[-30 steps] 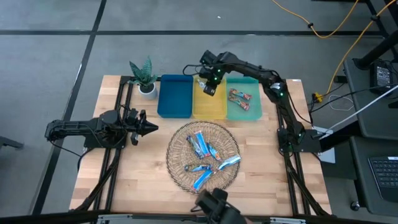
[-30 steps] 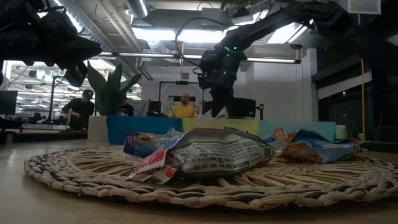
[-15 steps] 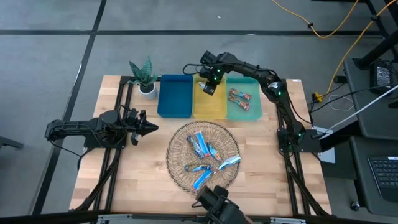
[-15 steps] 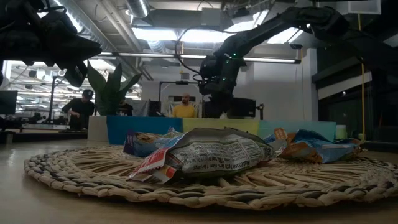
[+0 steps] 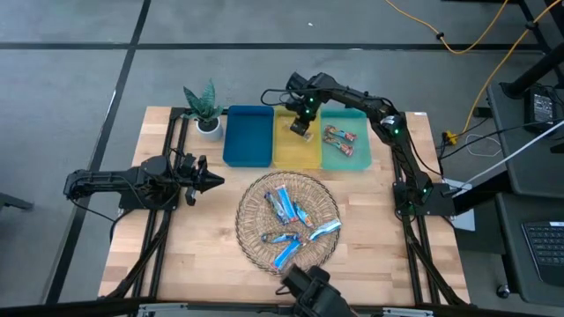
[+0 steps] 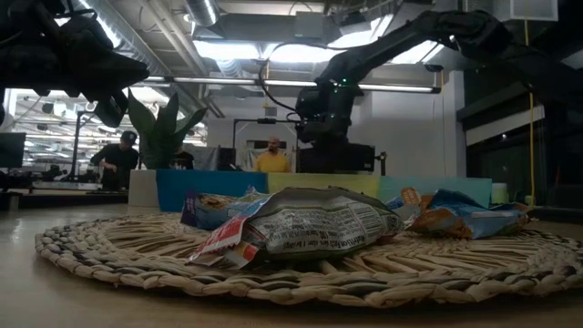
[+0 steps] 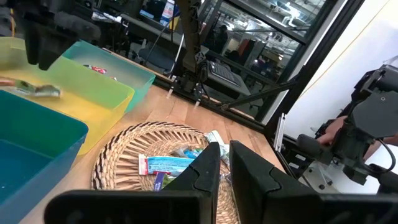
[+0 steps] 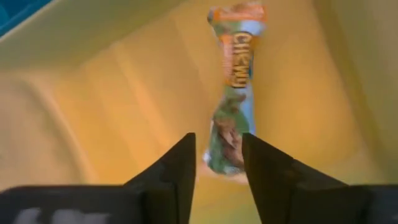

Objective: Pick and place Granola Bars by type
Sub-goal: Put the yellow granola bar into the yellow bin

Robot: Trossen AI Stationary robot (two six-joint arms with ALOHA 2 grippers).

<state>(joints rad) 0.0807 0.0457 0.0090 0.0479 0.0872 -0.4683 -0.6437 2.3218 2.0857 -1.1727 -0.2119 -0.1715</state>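
Observation:
My right gripper [image 5: 303, 126] [image 8: 217, 146] hangs open, fingers pointing down, just above the yellow tray [image 5: 286, 151]. A multicolour granola bar [image 8: 233, 81] [image 7: 34, 90] lies flat on that tray's floor below the fingers, apart from them. More multicolour bars [image 5: 339, 138] lie in the green tray [image 5: 357, 158]. Several blue and silvery bars [image 5: 291, 216] rest in the round wicker basket [image 5: 251, 242]. My left gripper [image 5: 216, 182] [image 7: 221, 149] waits shut and level at the table's left, holding nothing.
A blue tray [image 5: 248, 136] stands left of the yellow one. A small potted plant [image 5: 204, 110] sits at the far left corner. Bare wood lies left and right of the basket. People show in the room beyond the table.
My right gripper has sunk slightly into the yellow tray, rolled a little and opened, letting go of the multicolour bar. The bar now lies on the tray's floor.

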